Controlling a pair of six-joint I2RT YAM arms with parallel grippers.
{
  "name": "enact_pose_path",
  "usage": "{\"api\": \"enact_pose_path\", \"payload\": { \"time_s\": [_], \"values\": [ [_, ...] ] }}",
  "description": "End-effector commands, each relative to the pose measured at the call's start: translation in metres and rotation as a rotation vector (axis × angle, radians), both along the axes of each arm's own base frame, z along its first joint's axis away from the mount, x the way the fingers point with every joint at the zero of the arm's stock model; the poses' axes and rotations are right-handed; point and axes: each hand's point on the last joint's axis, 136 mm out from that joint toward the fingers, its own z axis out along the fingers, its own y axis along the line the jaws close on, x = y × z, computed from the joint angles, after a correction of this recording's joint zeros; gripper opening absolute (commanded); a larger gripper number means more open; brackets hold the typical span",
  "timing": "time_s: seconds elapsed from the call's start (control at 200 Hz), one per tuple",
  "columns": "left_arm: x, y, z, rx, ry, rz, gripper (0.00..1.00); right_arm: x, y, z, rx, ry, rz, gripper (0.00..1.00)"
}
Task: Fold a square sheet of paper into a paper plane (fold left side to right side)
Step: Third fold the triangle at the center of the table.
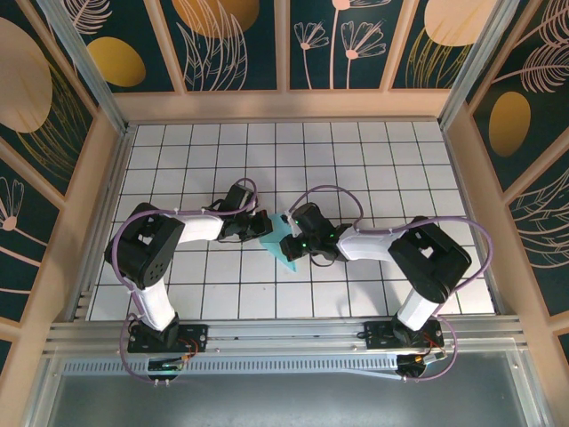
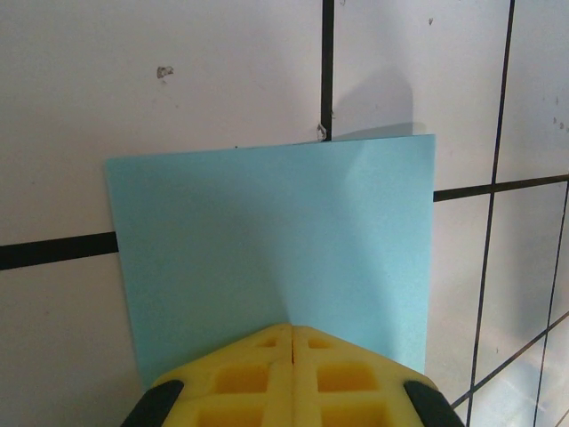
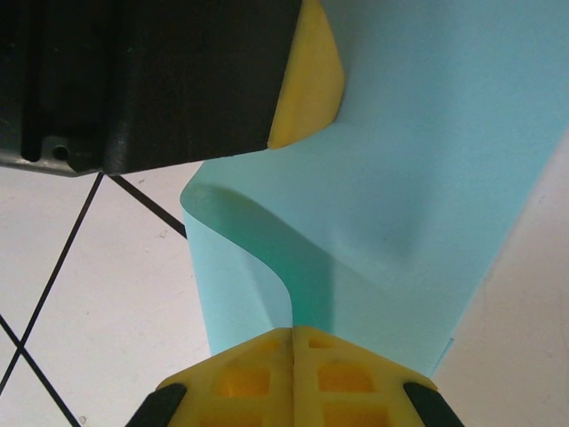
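The square sheet of paper (image 1: 286,249) is light turquoise and lies mid-table between both grippers. In the left wrist view the sheet (image 2: 267,240) lies flat on the tiles, and my left gripper (image 2: 292,331) is shut with its tip resting on the near part. My left gripper (image 1: 263,224) meets the sheet from the left. My right gripper (image 3: 292,334) is shut on one edge of the sheet (image 3: 427,178), which curls up from the table into its fingers. A yellow finger (image 3: 311,80) of the left gripper presses the sheet's far side. My right gripper (image 1: 293,236) comes in from the right. A paper plane is out of view.
The table (image 1: 356,151) is white tile with black grid lines, boxed in by wooden walls (image 1: 284,105) on three sides. A metal rail (image 1: 284,334) runs along the near edge by the arm bases. Purple cables loop over both arms.
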Motion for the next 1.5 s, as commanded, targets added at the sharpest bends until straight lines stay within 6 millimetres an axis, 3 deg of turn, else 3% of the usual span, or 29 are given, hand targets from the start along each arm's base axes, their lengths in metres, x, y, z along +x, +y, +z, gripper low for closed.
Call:
{"api": "enact_pose_path", "payload": {
  "time_s": [0.0, 0.546, 1.031, 1.496],
  "values": [
    [-0.014, 0.014, -0.026, 0.096, 0.071, 0.002, 0.00, 0.007, -0.004, -0.005, -0.019, 0.011, -0.037, 0.00],
    [-0.015, 0.014, -0.027, 0.098, 0.076, 0.002, 0.00, 0.011, -0.006, -0.011, -0.039, 0.010, -0.047, 0.00],
    [-0.016, 0.016, -0.029, 0.103, 0.078, 0.002, 0.00, 0.015, -0.007, -0.003, -0.035, -0.013, -0.055, 0.00],
    [-0.015, 0.014, -0.026, 0.094, 0.073, 0.003, 0.00, 0.011, -0.008, -0.016, -0.061, 0.015, -0.047, 0.00]
  ]
}}
